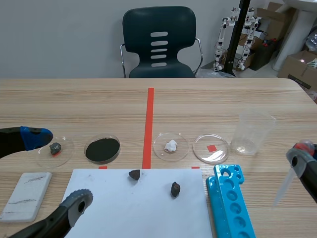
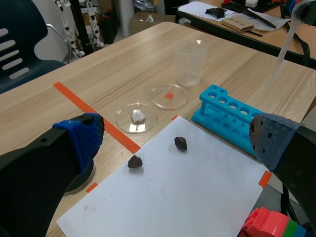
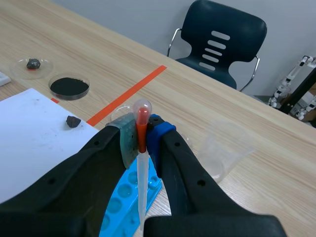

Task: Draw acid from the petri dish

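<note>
Right gripper [image 3: 142, 136] clamped on the pipette [image 3: 141, 173] just under its bulb, tip down. It sits at the near right edge, right of the blue rack [image 1: 230, 203] and well apart from the clear dish [image 1: 220, 151]. That dish is past the rack's far end, between the white-lump dish [image 1: 171, 146] and the beaker [image 1: 251, 133]. Left gripper [image 2: 175, 140] spread wide, holding nothing, near left over the paper [image 1: 138, 208] edge.

A white sheet of paper [image 1: 138, 208] lies at the table's near edge, with a dark stone [image 1: 134, 174] at its far side and a second stone [image 1: 175, 189] further in. A blue tube rack [image 1: 230, 203] lies just beside the sheet toward the right edge, and a clear beaker [image 1: 251, 133] stands beyond the rack. A white tile [image 1: 26, 195] sits by the near left corner.
</note>
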